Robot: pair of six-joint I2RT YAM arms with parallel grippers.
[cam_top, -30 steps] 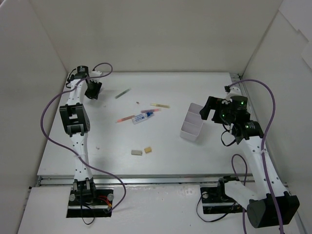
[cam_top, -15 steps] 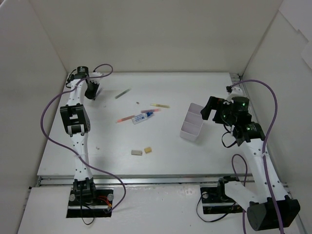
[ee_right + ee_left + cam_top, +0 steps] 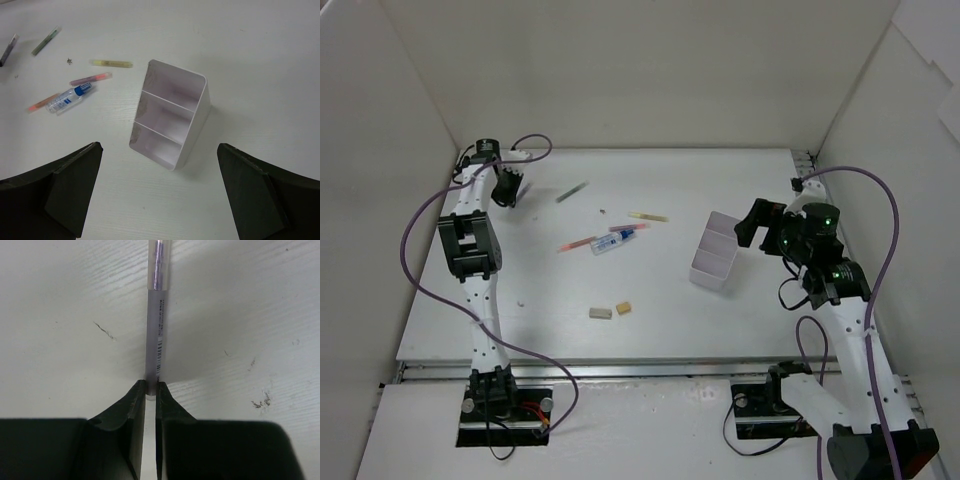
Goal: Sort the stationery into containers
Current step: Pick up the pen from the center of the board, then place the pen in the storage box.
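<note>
The left gripper [image 3: 151, 390] is seen pinched tight on the near end of a thin, translucent grey plastic pen [image 3: 157, 315]. A barcode and small print are carried along its barrel, and a purple core is shown further up. The pen is pointed straight away from the fingertips, low against the white table [image 3: 240, 315] near the far left corner; contact with the surface cannot be told.

Towards the middle, a grey-green pen [image 3: 572, 191], a pale yellow pen [image 3: 648, 216], a red pen [image 3: 578, 243] and a clear stubby tube with a blue end [image 3: 610, 243] are scattered. Two beige eraser blocks [image 3: 600, 312] are set side by side nearer the arms.

On the right, a white plastic box split into three compartments [image 3: 197, 125] is stood. Just beside it, the right gripper [image 3: 758, 225] is spread wide, with nothing gripped.
</note>
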